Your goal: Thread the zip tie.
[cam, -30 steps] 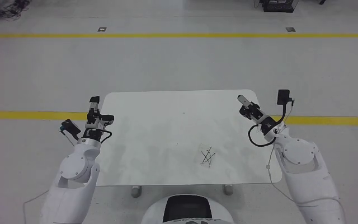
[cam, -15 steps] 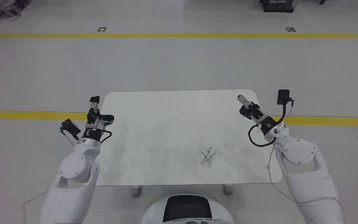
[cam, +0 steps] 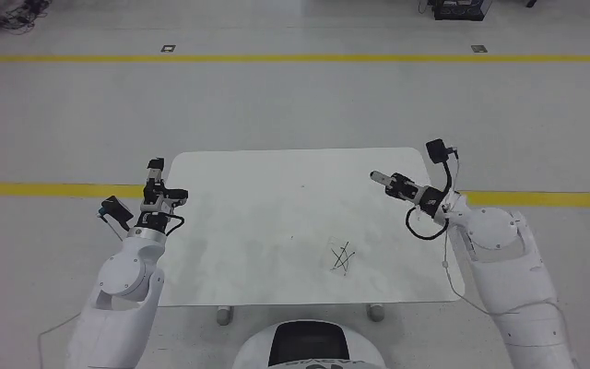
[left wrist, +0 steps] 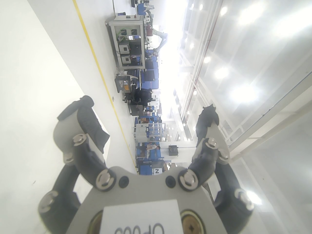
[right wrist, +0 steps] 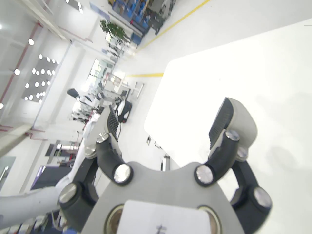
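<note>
Since a moment ago our right tool (cam: 376, 176) has swung inward over the bench's (cam: 240, 184) right edge. Zip ties (cam: 343, 257) lie crossed in a small heap near the front edge, right of middle, untouched. Both tools gape wide and empty; our left tool (cam: 155, 166) hangs off the left edge. We judge the thin ties may slip, or lift tangled together.

The bench (cam: 258, 212) is plain white. The zip ties (cam: 343, 257), lying between the two sets of fingers and nearer the right ones, are black. The left fingers (left wrist: 81, 125) are black with silver-grey metal plates and screws. The right fingers (right wrist: 243, 120) have pale grey shells and black ribbed pads. The floor (cam: 295, 101) is light grey, crossed by yellow stripes (cam: 277, 58).
</note>
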Controlling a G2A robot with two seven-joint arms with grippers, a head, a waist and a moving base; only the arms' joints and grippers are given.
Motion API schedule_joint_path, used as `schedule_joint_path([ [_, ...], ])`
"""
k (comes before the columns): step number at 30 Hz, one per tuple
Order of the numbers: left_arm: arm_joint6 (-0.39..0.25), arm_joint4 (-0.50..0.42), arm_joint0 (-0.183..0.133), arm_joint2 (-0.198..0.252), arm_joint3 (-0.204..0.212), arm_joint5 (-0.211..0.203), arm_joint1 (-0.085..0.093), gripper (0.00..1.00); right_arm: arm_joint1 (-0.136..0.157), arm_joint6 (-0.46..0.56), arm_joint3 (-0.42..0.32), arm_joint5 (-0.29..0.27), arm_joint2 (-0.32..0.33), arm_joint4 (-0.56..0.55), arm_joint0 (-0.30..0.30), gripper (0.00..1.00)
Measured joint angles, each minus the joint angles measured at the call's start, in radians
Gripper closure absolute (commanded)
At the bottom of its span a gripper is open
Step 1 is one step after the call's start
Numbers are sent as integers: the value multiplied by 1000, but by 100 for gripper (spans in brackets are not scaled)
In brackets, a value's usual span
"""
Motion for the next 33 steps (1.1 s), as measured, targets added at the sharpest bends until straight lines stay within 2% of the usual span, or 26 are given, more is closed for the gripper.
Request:
schedule_joint_path([
  [4,0,0,0,0,0,0,0,0,11,191,30,-25,-49,-74,51,0],
  [8,0,0,0,0,0,0,0,0,14,342,51,-23,-80,-35,71,0],
  [17,0,0,0,0,0,0,0,0,14,310,50,-23,-79,-39,71,0],
  [20,0,0,0,0,0,0,0,0,18,302,-9,-29,-97,-88,67,0],
  [22,0,0,0,0,0,0,0,0,23,363,-38,-9,-120,-147,85,0],
  [25,0,0,0,0,0,0,0,0,30,480,-55,47,-188,-267,134,0],
  [28,0,0,0,0,0,0,0,0,44,480,-44,82,-301,-358,180,0],
  [30,0,0,0,0,0,0,0,0,57,477,-29,85,-384,-359,212,0],
  [33,0,0,0,0,0,0,0,0,72,477,-3,56,-485,-338,247,0],
])
